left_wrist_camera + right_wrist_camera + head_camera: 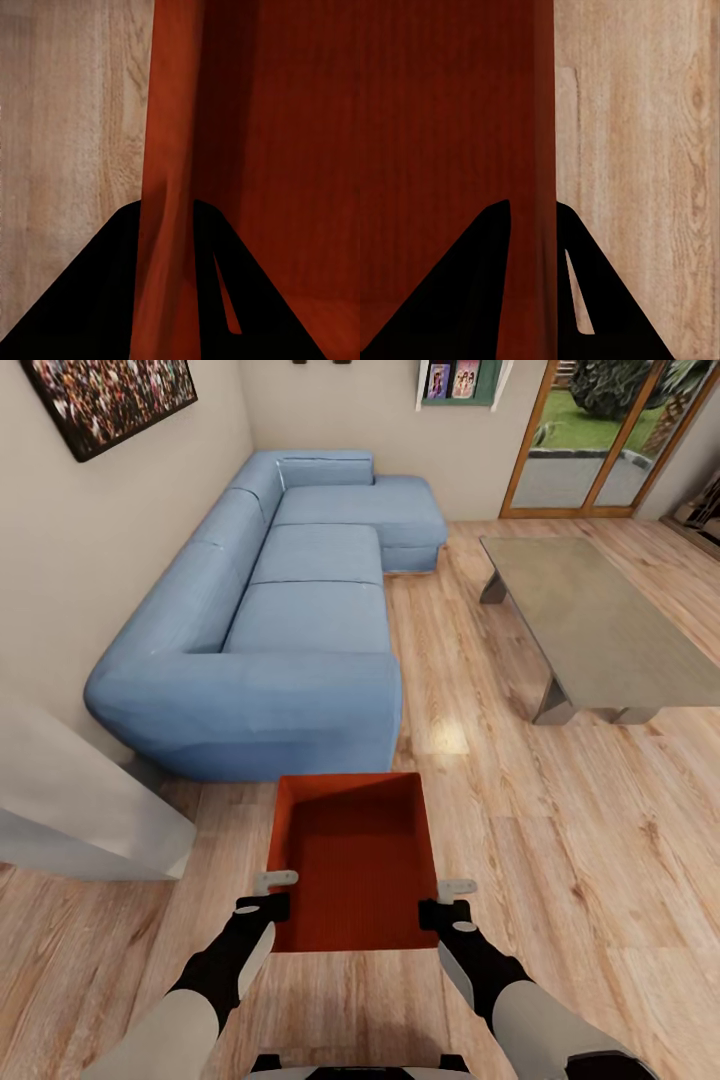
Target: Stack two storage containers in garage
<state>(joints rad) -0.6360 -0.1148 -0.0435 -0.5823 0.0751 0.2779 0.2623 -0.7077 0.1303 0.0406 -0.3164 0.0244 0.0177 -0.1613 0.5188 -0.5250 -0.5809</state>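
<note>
We pinch 1 storage container (355, 860) between both arms | left gripper (268, 895) clamps its left wall, right gripper (448, 901) its right wall | long axis points ahead toward sofa (270, 630), container just short of it.

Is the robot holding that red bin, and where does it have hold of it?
Yes. The left claw pinches the bin's left wall and the right claw its right wall, near the robot's end.
</note>
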